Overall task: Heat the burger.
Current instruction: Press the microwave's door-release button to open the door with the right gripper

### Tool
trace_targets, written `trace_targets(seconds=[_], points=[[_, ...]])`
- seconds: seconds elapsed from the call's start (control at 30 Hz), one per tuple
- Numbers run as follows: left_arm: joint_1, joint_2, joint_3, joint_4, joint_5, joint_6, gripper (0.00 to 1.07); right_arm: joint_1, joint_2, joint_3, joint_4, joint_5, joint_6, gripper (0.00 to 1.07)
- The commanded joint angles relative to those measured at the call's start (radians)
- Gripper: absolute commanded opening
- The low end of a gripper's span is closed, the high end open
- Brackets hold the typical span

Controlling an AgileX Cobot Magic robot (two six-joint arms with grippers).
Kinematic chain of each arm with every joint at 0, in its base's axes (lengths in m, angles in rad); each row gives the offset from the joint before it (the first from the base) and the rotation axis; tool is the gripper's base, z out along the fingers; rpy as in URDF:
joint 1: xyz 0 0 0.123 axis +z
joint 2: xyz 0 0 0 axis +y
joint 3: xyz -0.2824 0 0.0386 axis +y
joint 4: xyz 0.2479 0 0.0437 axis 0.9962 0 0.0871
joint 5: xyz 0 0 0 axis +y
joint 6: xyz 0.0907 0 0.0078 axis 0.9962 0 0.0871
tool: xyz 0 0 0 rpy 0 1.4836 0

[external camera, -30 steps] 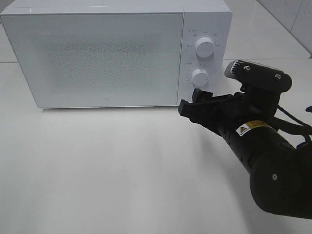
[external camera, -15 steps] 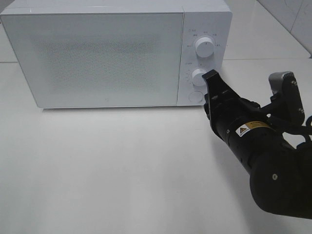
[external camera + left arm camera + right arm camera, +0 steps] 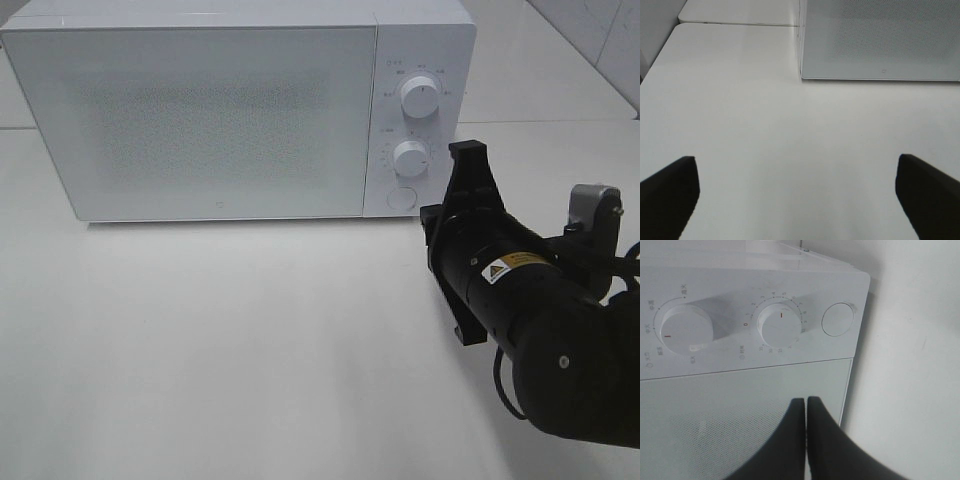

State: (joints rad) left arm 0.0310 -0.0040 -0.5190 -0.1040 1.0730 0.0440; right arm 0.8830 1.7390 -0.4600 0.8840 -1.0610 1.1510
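Note:
The burger is not in view in any frame. The white microwave [image 3: 200, 120] stands at the back of the table with its door closed. It also shows in the left wrist view [image 3: 880, 40] and in the right wrist view [image 3: 740, 430]. My right gripper [image 3: 430, 225] is shut and empty, rolled on its side, just in front of the control panel's lower right. In the right wrist view it [image 3: 806, 402] points at the seam between door and panel. My left gripper [image 3: 800, 200] is open and empty over bare table, left of the microwave.
The control panel holds an upper dial [image 3: 418, 97], a lower timer dial [image 3: 410, 158] and a round button [image 3: 401, 198]. The white table [image 3: 250, 340] stretches in front of the microwave. The right arm [image 3: 560, 360] fills the lower right.
My right gripper rose to the lower dial, then drew back right and rolled on its side. The microwave door stayed closed.

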Motion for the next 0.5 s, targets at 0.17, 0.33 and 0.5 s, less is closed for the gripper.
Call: trace_targets(seconds=[0.17,0.33,0.5], points=[[0.001,-0.018,0.003,0.0,-0.005,0.001,1.0,-0.046,-0.001,-0.013,-0.005,0.004,0.007,0.0],[0.001,-0.018,0.003,0.0,-0.005,0.001,1.0,-0.078,-0.001,-0.013,-0.02,0.006,0.003,0.0],[0.001,-0.018,0.003,0.0,-0.005,0.001,1.0,-0.078,0.003,-0.014,-0.012,0.004,0.003,0.0]])
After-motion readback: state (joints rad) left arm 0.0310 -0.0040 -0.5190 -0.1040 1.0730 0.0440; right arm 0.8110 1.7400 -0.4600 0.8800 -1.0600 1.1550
